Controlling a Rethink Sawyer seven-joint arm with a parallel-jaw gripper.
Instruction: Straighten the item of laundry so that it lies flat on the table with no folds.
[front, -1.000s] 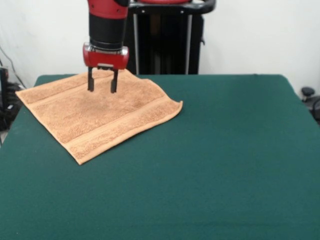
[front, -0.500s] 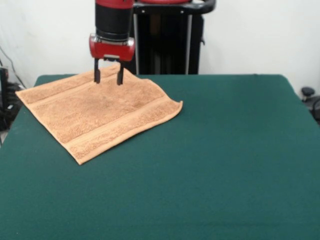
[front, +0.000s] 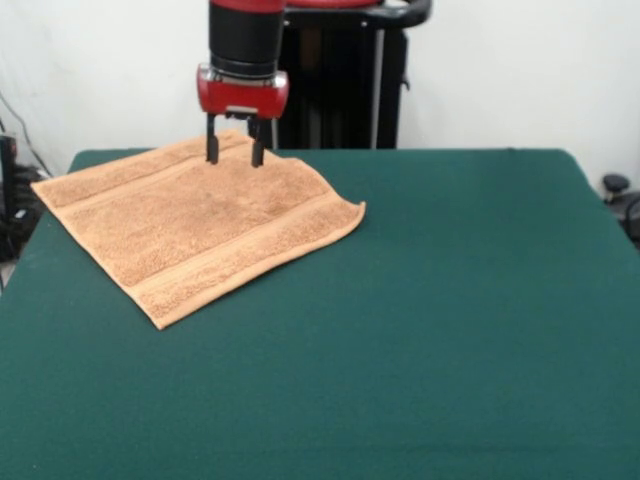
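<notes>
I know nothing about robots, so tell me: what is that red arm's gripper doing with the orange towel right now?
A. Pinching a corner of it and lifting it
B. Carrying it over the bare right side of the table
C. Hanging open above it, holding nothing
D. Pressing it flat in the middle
C: the gripper hangs open over the far part of the towel, nothing between its fingers, while the towel lies spread on the table.

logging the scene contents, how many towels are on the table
1. The towel lies spread flat on the left part of the green table, its far corner under the open gripper. Nothing seems hidden, though only one view shows it.
</notes>
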